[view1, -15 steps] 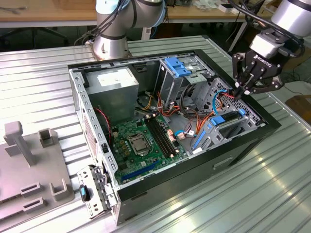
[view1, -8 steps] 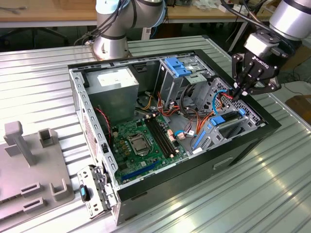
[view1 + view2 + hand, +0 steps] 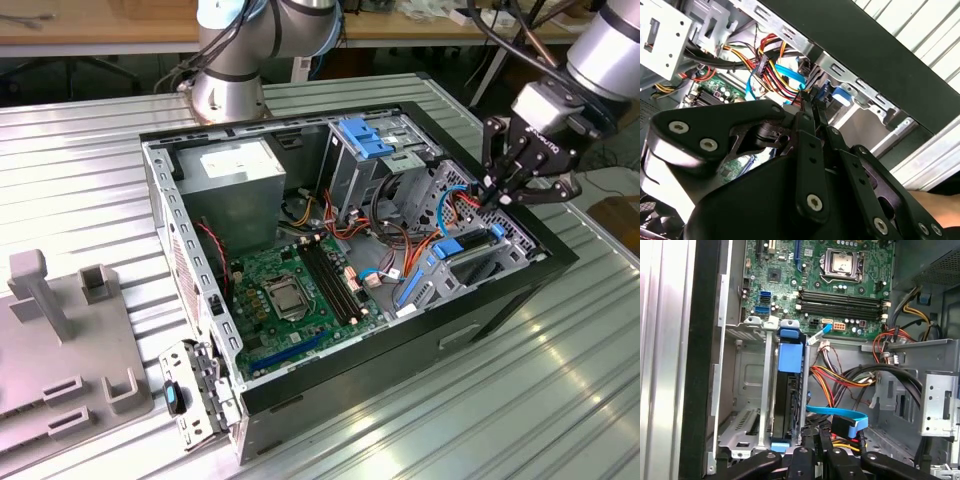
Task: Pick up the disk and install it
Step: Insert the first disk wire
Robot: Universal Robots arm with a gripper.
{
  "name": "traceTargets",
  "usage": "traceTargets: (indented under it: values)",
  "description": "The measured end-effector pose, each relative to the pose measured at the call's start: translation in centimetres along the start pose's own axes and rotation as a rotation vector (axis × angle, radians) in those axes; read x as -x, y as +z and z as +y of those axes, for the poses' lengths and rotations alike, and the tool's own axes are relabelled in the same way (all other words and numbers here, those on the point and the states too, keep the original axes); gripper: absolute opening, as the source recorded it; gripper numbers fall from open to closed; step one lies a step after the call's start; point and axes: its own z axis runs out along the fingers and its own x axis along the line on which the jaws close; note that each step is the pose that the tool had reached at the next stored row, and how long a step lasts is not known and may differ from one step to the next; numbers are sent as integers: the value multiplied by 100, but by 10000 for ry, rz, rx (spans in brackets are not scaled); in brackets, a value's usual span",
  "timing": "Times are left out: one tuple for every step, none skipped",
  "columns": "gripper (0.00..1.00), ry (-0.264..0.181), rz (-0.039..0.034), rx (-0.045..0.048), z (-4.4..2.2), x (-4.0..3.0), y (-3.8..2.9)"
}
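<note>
Exterior view: an open computer case [image 3: 350, 330] lies on its side on a ribbed metal table [image 3: 90, 170]. The motherboard [image 3: 290, 300] sits on the case floor, and the power supply [image 3: 235, 175] occupies the corner nearest the arm's base. The gripper [image 3: 493, 190] hangs over the case corner at the exterior view's right, fingertips down among the red and blue cables. The disk [image 3: 462, 250] sits in the drive bay just below the gripper, blue rail showing.

Second wrist view: the black fingers [image 3: 812, 112] run forward side by side and nearly meet at their tips with a small gap between them. The tips reach a bundle of coloured power wires [image 3: 771, 65] and a flat blue data cable [image 3: 790, 75].

First wrist view: the disk [image 3: 790, 390] stands on edge in the metal drive cage [image 3: 747, 385], its blue rail [image 3: 791, 355] facing the motherboard [image 3: 840, 285]. The gripper [image 3: 816, 442] is just beside the disk's near end, its fingers nearly closed, most likely on something thin. A blue data cable [image 3: 840, 415] crosses just beside the fingertips.
</note>
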Motion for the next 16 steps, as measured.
traceTargets:
  values:
    - [16, -1, 0, 0, 2, -24, -1]
    - [16, 0, 0, 0, 5, -42, -1]
    - [16, 1, -11, -1, 10, -59, 0]
    - [16, 0, -46, -4, 14, -66, 4]
    - [16, -2, -193, -16, 21, -79, 9]
    - [16, -4, -242, -20, 26, -90, 12]
    - [16, -4, -245, -26, 29, -99, 12]
    - [16, -6, -245, -30, 30, -108, 11]
    - [16, -7, -245, -31, 30, -111, 11]
    - [16, -6, -247, -31, 32, -116, 11]
    - [16, -4, -283, -36, 42, -139, 10]
    - [16, -6, -315, -41, 51, -154, 9]
    - [16, -8, -348, -48, 61, -166, 9]
    - [16, -9, -388, -63, 74, -172, 11]
    - [16, -11, -416, -82, 82, -172, 13]
    - [16, -15, -448, -129, 89, -174, 18]
